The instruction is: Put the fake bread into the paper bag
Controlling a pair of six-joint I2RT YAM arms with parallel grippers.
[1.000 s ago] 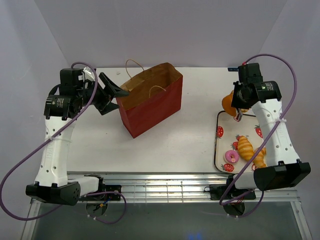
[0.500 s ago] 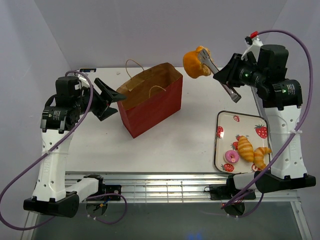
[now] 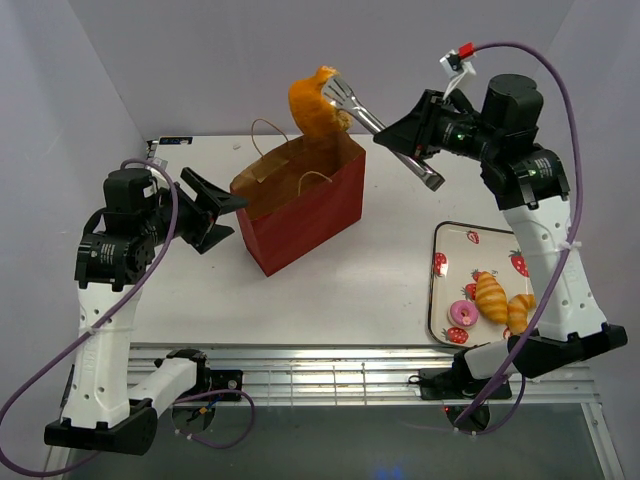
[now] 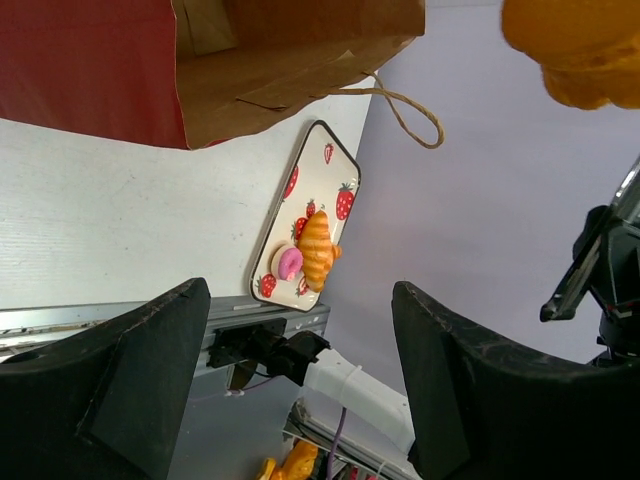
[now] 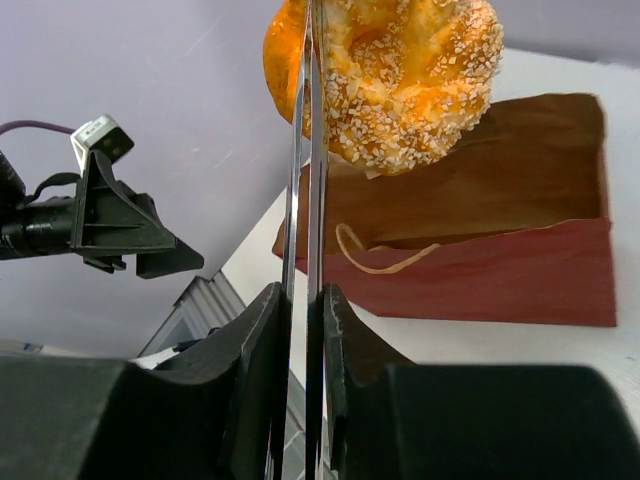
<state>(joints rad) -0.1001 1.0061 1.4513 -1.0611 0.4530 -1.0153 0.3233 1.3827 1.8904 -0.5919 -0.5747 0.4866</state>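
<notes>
The red-brown paper bag (image 3: pixel 300 215) stands open at the table's middle left. My right gripper (image 3: pixel 402 140) is shut on silver tongs (image 3: pixel 385 132). The tongs pinch a piece of fake bread, an orange seeded bun (image 3: pixel 315 100), in the air just above the bag's far rim. The right wrist view shows the bun (image 5: pixel 400 70) over the bag's mouth (image 5: pixel 480 200). My left gripper (image 3: pixel 222 205) is open and empty beside the bag's left end. Two golden croissants (image 3: pixel 490 295) and a pink doughnut (image 3: pixel 463 313) lie on the strawberry tray (image 3: pixel 438 290).
The tray sits at the table's near right edge. The bag's cord handles (image 3: pixel 268 135) stand up at its rim. White walls close in the left, back and right sides. A metal rail (image 3: pixel 320 375) runs along the front edge.
My right arm has swung left and up, carrying the bun in the tongs from above the tray to over the bag. The left gripper has shifted slightly beside the bag.
</notes>
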